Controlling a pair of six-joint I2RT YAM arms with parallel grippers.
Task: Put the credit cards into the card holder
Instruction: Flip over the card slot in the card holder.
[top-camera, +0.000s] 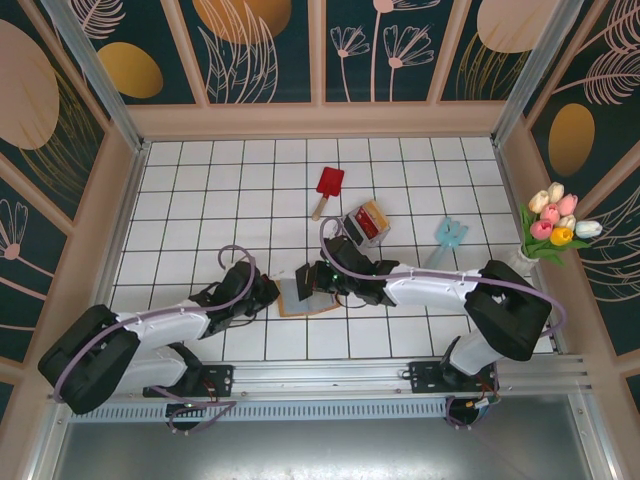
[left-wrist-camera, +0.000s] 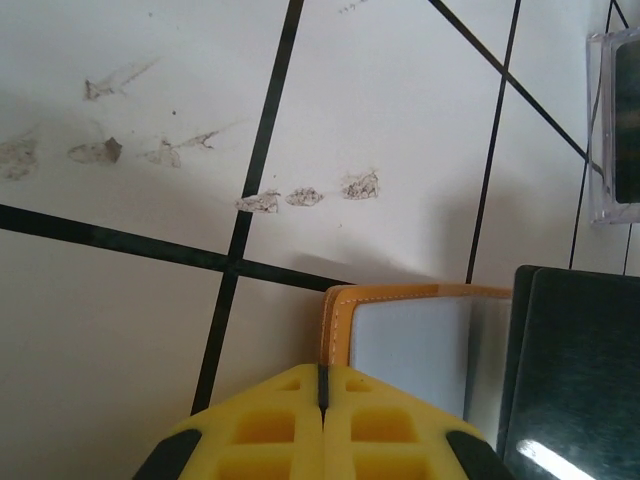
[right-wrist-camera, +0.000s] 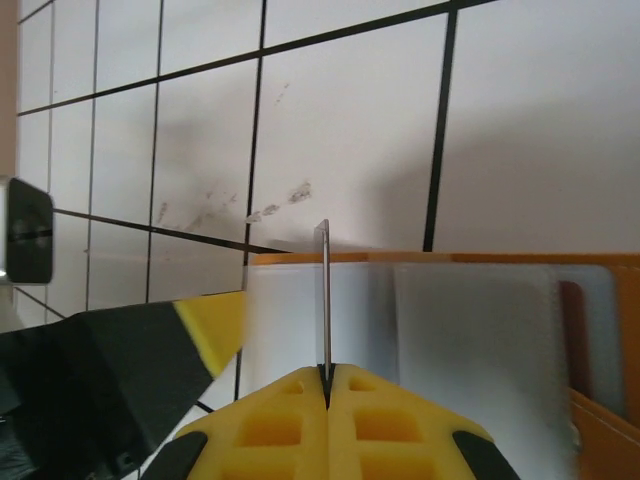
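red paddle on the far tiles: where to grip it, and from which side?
Take the red paddle by its wooden handle, from above, jaws across it. It lies flat, and the narrow handle slants toward the near left, apart from the clear plastic box. The head looks too wide.

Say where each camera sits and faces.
Top external: above, behind the robot, looking down on the tiled table; both arms show.
Left wrist: low over the card holder; its shut left gripper shows.
Right wrist: low over the card holder; right gripper pinches a card edge-on.
Shared: both wrist views show the card holder.
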